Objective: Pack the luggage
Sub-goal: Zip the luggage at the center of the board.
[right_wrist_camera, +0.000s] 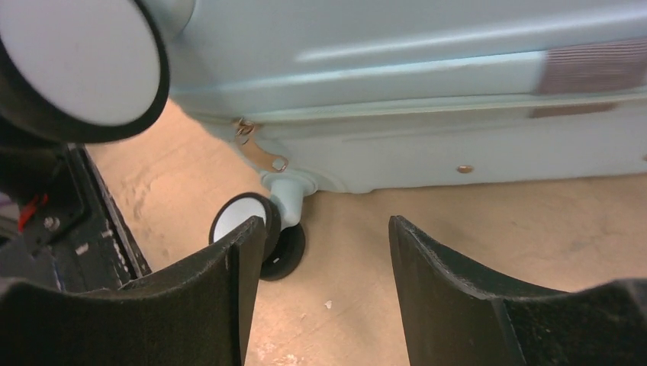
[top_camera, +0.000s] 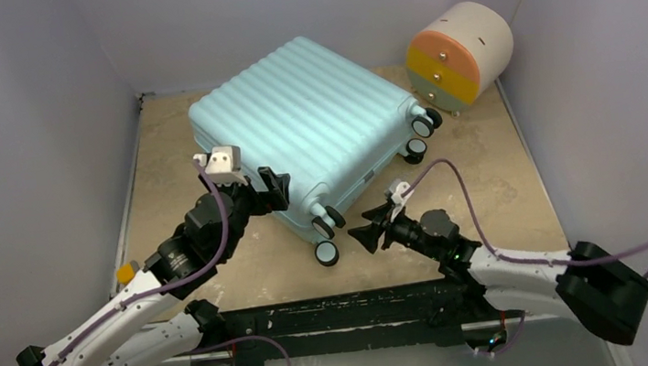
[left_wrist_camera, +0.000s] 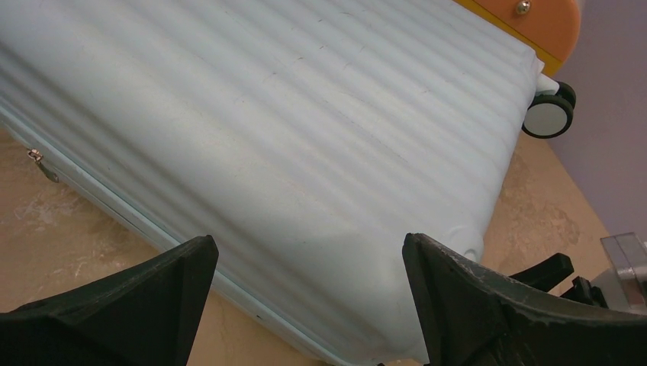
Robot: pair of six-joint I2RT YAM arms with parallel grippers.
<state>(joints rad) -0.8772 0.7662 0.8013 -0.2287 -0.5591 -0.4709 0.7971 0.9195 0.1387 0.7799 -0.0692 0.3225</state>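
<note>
Two grippers gape empty: left gripper point(top_camera: 270, 189) wide at the shut teal suitcase point(top_camera: 304, 116) (lying flat toward the table point(top_camera: 487, 192) far edge), right gripper point(top_camera: 365, 236) narrower beside a wheel point(top_camera: 327, 254); bumping that could shove the case askew.

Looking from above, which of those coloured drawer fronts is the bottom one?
The pale green front of the round drawer unit: it is nearest the table, below the yellow front, with the orange front on top.

Luggage point(top_camera: 304, 116) flat on table point(top_camera: 487, 192), drawer unit point(top_camera: 458, 55) behind-right, left hand point(top_camera: 270, 187) at its near-left edge, right hand point(top_camera: 368, 236) before it
</note>
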